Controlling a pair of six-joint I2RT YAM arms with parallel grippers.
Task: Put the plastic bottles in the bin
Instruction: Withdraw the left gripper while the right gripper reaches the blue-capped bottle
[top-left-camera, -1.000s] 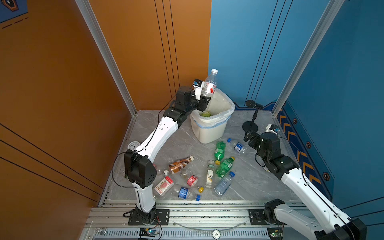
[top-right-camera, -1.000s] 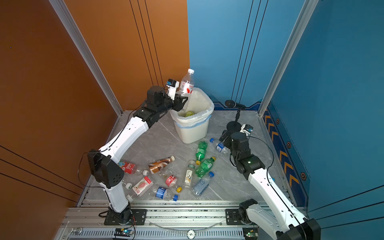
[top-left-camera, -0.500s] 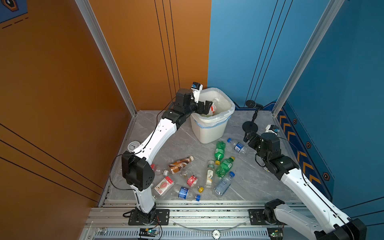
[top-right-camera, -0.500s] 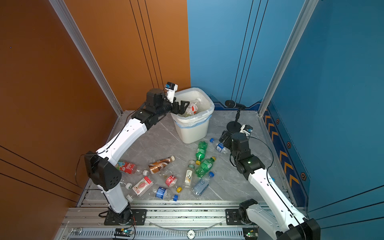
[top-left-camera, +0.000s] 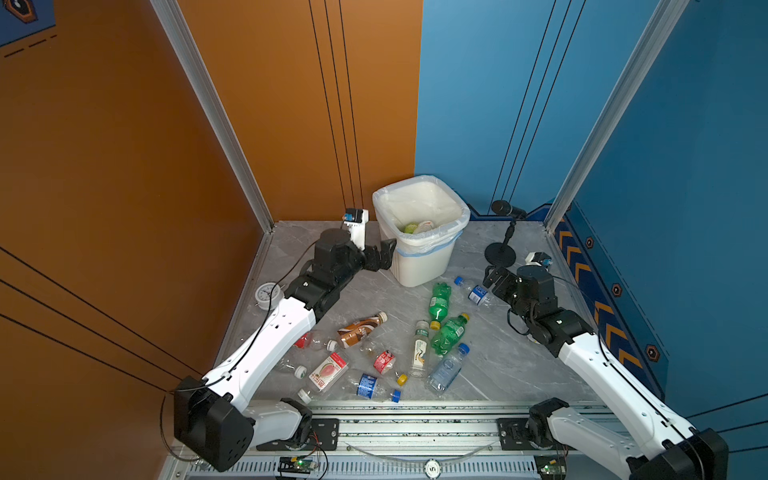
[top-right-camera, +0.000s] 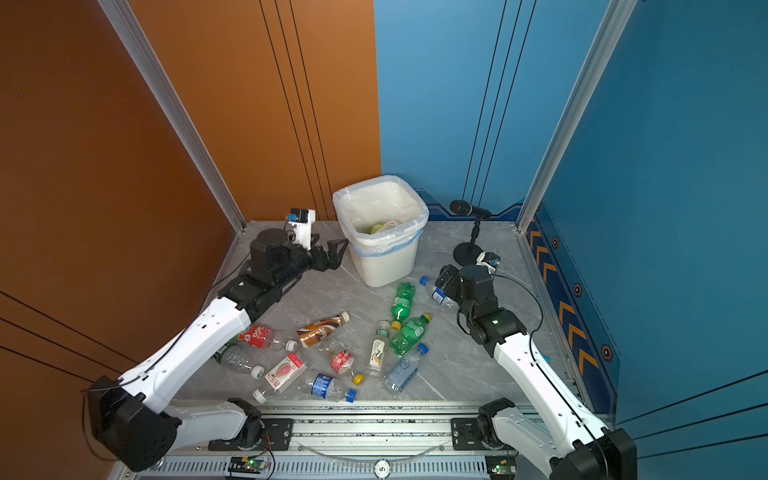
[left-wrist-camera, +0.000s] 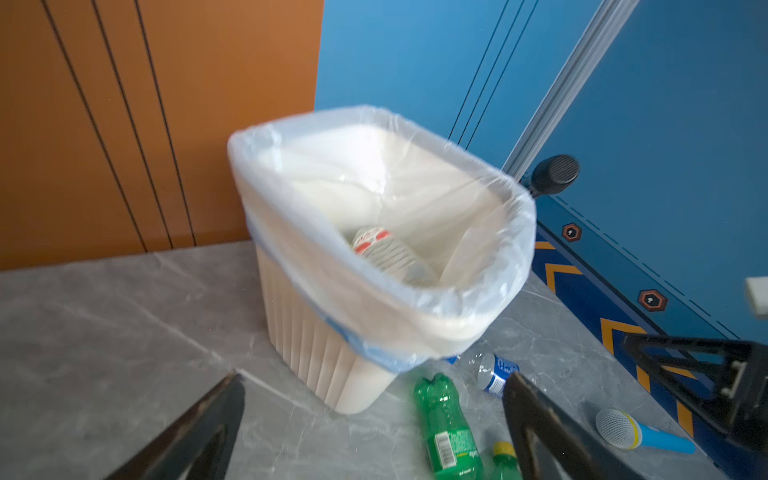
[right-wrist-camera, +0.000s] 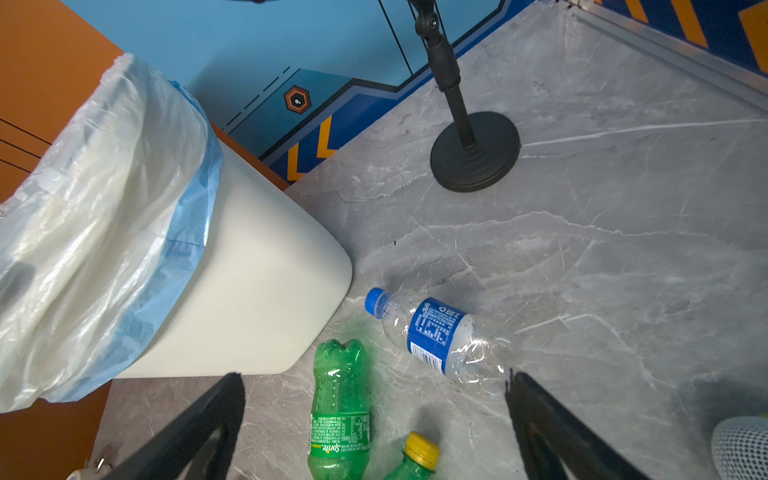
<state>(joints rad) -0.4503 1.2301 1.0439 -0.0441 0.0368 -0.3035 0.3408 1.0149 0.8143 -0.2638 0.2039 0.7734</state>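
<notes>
The white bin (top-left-camera: 419, 262) (top-right-camera: 386, 266) stands at the back, lined with a bag. Inside it lie a clear red-labelled bottle (left-wrist-camera: 382, 249) and a small round green thing (top-left-camera: 410, 227). My left gripper (top-left-camera: 384, 253) (left-wrist-camera: 374, 376) hangs open and empty just left of the bin's wall. Several plastic bottles lie on the floor. My right gripper (top-left-camera: 490, 276) (right-wrist-camera: 374, 374) is open above a clear blue-labelled bottle (right-wrist-camera: 436, 332) and a green Sprite bottle (right-wrist-camera: 338, 407) beside the bin. A brown bottle (top-left-camera: 360, 328) and more bottles lie towards the front.
A black microphone stand (top-left-camera: 500, 253) is right of the bin, close behind my right gripper. A white alarm clock (top-left-camera: 268, 294) sits by the left wall. A blue-handled toy microphone (left-wrist-camera: 636, 432) lies near the right arm. Walls close three sides.
My left gripper opened over the bin and the clear red-labelled bottle dropped in. The left arm then drew back and down beside the bin. The right arm stayed still.
</notes>
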